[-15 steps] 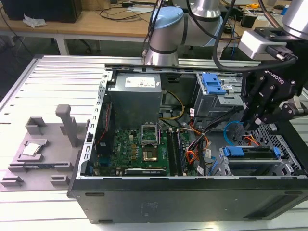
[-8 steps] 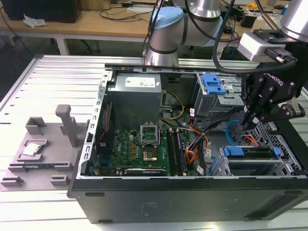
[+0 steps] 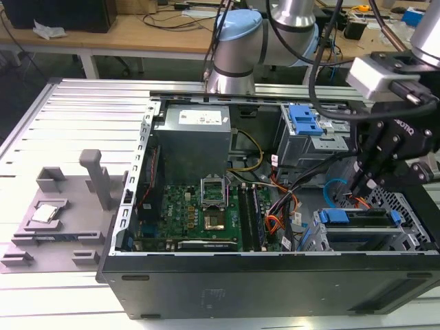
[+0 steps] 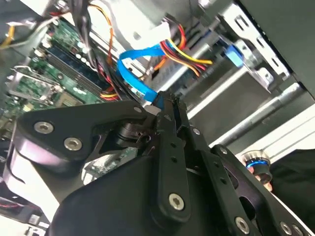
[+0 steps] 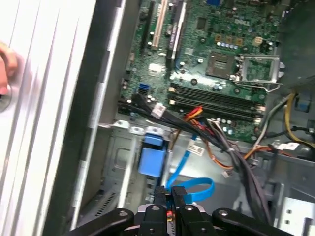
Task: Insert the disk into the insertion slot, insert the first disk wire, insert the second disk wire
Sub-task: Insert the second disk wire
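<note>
Your gripper (image 4: pixel 165 105) is pinched shut on the blue second disk wire (image 4: pixel 133 73); plug it in gently, toward 4 o'clock of the green board (image 3: pixel 199 213).

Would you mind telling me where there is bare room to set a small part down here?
The ribbed metal table is bare behind the grey fixture tray, on the exterior view's left. Inside the computer case it is crowded around the gripper, with the blue cable.
</note>
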`<state>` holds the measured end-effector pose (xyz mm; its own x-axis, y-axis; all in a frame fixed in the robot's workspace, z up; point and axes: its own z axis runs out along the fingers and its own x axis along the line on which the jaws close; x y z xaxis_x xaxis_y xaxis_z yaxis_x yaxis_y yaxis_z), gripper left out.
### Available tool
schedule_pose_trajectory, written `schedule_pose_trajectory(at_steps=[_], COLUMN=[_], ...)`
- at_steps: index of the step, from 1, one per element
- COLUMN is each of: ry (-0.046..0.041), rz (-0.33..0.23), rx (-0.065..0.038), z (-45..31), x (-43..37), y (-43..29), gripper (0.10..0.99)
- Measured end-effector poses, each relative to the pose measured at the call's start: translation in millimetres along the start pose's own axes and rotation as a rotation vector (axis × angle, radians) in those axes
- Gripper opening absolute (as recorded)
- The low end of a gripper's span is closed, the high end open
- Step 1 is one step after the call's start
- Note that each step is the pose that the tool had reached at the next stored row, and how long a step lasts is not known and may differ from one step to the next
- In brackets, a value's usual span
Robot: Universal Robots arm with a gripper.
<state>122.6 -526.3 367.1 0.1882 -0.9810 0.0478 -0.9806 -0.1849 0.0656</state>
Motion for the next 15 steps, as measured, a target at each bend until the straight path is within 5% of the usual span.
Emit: schedule_pose_trajectory(at_steps=[8,11,15], ry=[-0.0044,-0.0054,-0.0061], rz=[0.071,0.088,0.093], rx=[-0.003,-0.004,-0.004], z=[18.3,23.4,23.4], x=[5.8,7.4,8.2], y=[-0.3,-10.4,-15.2], gripper=[0.165,0.165,0.165])
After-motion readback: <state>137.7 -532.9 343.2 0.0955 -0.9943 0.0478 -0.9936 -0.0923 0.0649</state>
